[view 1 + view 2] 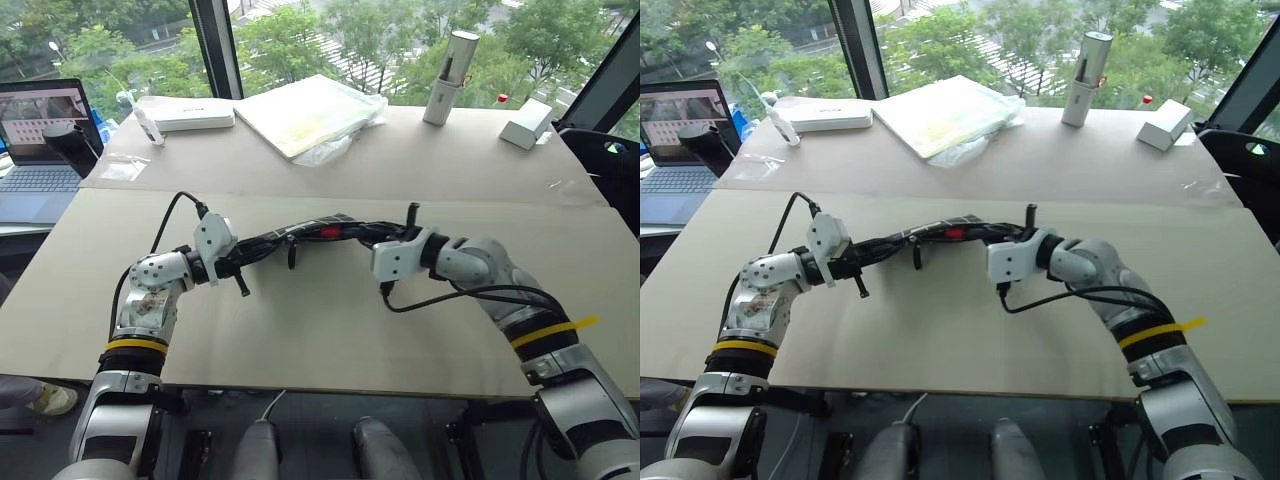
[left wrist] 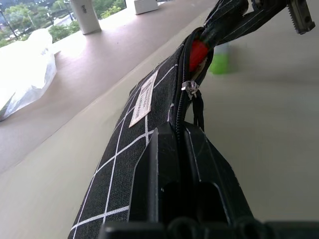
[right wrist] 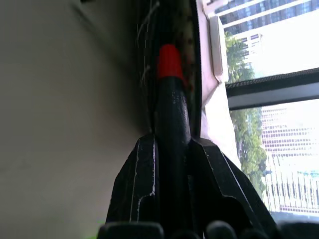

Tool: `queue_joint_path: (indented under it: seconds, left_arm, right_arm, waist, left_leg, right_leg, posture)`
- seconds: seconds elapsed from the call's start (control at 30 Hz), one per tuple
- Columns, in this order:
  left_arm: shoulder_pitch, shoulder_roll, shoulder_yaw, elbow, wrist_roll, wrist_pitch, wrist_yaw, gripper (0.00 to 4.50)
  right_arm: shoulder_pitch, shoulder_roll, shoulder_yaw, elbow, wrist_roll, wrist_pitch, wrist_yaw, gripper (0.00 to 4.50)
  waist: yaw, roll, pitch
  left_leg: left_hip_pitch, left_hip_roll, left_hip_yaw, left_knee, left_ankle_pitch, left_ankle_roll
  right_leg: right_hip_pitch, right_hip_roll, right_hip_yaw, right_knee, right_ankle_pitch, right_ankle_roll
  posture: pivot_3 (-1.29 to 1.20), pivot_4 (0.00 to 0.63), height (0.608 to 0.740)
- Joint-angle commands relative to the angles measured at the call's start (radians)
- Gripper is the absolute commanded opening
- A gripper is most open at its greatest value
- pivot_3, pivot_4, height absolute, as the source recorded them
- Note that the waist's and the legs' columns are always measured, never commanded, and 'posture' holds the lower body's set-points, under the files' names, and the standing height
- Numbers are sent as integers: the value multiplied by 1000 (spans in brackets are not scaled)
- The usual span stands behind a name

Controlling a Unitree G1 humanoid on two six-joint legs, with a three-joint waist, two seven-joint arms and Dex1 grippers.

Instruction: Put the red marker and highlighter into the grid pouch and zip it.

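Right gripper (image 3: pixel 172 149) pinches the red marker (image 3: pixel 171 99), a slim, rigid black barrel, red cap entering the grid pouch (image 2: pixel 144 129). Left gripper (image 2: pixel 182 144), pressed together, clamps the pouch's end above the table (image 1: pixel 330 330). Soft fabric likely sags; hold near its zipper (image 2: pixel 190 87). Green highlighter (image 2: pixel 219 59) lies beyond.

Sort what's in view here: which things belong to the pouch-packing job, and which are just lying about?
Job:
- grid pouch, held above the table by the shut left gripper
- red marker, in the right gripper, red cap at the pouch opening
- highlighter, on the table

Lying about:
- laptop
- plastic-wrapped pad
- white cylinder
- small white boxes
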Motion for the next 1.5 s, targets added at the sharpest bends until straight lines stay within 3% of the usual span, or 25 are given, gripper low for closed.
queue_joint_path:
  seconds: [0.03, 0.33, 0.4, 0.57, 0.77, 0.87, 0.93, 1.03, 1.2, 1.3, 1.5]
  left_arm:
    - [-26, 0, 5, -20, -14, 0, -3, 0]
    - [-11, 1, 9, -43, -19, 6, -1, 0]
    - [-6, 6, 13, -45, -21, 7, -1, 0]
    - [2, 9, 18, -44, -21, 6, 3, 0]
    - [15, 2, 16, -39, -18, 0, 9, 0]
    - [21, 0, 15, -40, -17, -2, 12, 0]
    - [25, 0, 16, -39, -17, -4, 13, 0]
    - [31, -1, 17, -40, -18, -3, 15, 0]
    - [29, -4, 12, -33, -16, -2, 9, 0]
    - [11, -7, 9, -19, -14, -3, 8, 0]
    - [-7, -7, 12, -9, -13, -5, 8, 0]
  right_arm:
    - [-74, 56, 39, 39, -43, -35, -27, 559]
    - [-159, 165, 80, 167, -69, -60, -82, 559]
    - [-145, 168, 65, 167, -19, -49, -39, 1562]
    - [-139, 116, -2, 173, 15, -30, -67, 2914]
    - [-38, 46, -166, 66, 343, 14, 77, 2914]
    - [83, 33, -300, -143, 662, 352, 202, 2914]
    - [156, 14, -367, -248, 777, 526, 212, 2914]
    - [232, -1, -433, -336, 786, 623, 146, 2914]
    - [300, -90, -384, -358, 687, 566, 224, 2914]
    - [277, -132, -350, -255, 639, 482, 291, 2914]
    - [95, -143, -280, 102, 548, 294, 402, 2914]
  waist:
    - [1, 0, 0]
    - [5, 0, 0]
    - [4, 0, 0]
    - [4, 0, 0]
    - [8, 0, 0]
    - [6, 0, 0]
    - [5, 0, 0]
    - [5, 0, 0]
    - [4, 0, 0]
    - [5, 0, 0]
    - [3, 0, 0]
  left_leg:
    - [0, 0, 0, 0, 0, 0]
    - [0, 0, 0, 1, 0, 0]
    - [0, 0, 0, 1, 0, 0]
    - [0, 0, 0, 1, 0, 0]
    - [0, 0, 0, 1, 0, 0]
    - [0, 0, -1, 1, 0, 0]
    - [0, 0, -1, 1, 0, 0]
    - [0, 0, -1, 2, 0, 0]
    - [0, 0, -1, 2, 0, 0]
    - [0, 0, -1, 3, 0, 0]
    - [0, 0, -1, 4, 0, 0]
  right_leg:
    - [0, 0, 0, 0, 0, 0]
    - [0, 0, 0, 1, 0, 0]
    - [0, 0, 0, 1, 0, 0]
    - [0, 0, 0, 2, 0, 0]
    - [1, 0, 0, 1, 0, 0]
    - [1, 0, 0, 1, 0, 0]
    - [1, 0, 0, 2, 0, 0]
    - [2, 0, 0, 2, 0, 0]
    - [1, 0, 0, 2, 0, 0]
    - [2, 0, 0, 2, 0, 0]
    - [2, 0, 0, 2, 0, 0]
  posture:
    - [0, 150, 739]
    - [0, 150, 739]
    - [0, 150, 739]
    - [0, 150, 739]
    - [0, 150, 739]
    - [0, 150, 739]
    - [0, 150, 739]
    - [0, 150, 739]
    - [0, 150, 739]
    - [0, 150, 739]
    - [0, 150, 739]
